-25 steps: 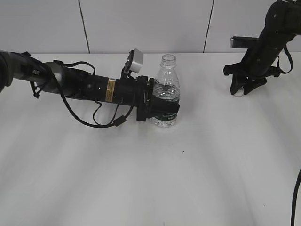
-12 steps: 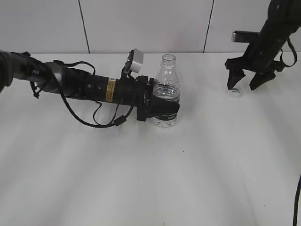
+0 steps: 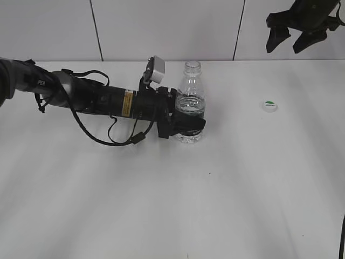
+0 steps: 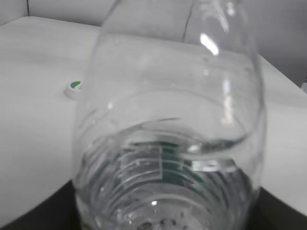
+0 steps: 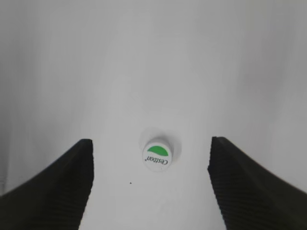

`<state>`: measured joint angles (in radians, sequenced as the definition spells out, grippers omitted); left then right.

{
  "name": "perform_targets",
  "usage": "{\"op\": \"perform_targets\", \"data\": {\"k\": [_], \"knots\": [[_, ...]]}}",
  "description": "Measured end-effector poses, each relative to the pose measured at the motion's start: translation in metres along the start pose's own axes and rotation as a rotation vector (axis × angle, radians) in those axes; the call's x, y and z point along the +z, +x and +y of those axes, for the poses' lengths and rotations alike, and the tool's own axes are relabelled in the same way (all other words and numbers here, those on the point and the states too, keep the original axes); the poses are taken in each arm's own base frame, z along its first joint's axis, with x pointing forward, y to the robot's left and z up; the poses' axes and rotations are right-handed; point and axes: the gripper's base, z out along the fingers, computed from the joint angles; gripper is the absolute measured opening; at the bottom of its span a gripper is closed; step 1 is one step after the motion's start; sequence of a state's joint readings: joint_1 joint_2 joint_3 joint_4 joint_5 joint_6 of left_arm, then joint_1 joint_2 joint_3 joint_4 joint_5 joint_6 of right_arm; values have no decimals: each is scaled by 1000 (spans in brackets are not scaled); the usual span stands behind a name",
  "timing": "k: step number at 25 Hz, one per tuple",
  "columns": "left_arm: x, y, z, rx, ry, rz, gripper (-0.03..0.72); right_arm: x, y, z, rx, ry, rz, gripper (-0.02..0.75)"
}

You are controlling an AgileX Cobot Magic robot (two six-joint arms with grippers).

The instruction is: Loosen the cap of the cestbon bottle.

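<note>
The cestbon bottle (image 3: 190, 105) stands upright on the white table with its neck open and no cap on it. My left gripper (image 3: 186, 125) is shut on the bottle's lower body at the green label; the bottle fills the left wrist view (image 4: 168, 143). The cap (image 3: 269, 106), white with a green mark, lies flat on the table to the right of the bottle. It also shows in the left wrist view (image 4: 73, 88) and the right wrist view (image 5: 157, 155). My right gripper (image 3: 292, 38) is open and empty, high above the cap (image 5: 151, 191).
The white table (image 3: 215, 189) meets a grey panelled wall (image 3: 161, 27) at the back. The left arm (image 3: 86, 97) lies low across the table's left side with a loose cable beside it.
My right gripper opened, left the cap lying on the table and rose well above it. The left gripper and the bottle have stayed in place.
</note>
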<state>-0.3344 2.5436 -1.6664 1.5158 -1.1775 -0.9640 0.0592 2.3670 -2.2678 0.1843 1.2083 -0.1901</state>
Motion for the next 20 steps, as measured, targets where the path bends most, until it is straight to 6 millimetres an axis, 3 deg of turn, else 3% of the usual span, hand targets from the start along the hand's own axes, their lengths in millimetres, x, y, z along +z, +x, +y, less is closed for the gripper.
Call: {"op": "perform_targets", "data": {"k": [6,11,20], "knots": [[0,14,4,-8,-43,71,510,-19,-12,2,3,7,-72,568],[0,14,3,-10,-33,64,547,-26,-15,3,6,7,-97,568],[-7,-21,-5,49,26,-3,559,-30,-17,4,6,5,-112,571]]}}
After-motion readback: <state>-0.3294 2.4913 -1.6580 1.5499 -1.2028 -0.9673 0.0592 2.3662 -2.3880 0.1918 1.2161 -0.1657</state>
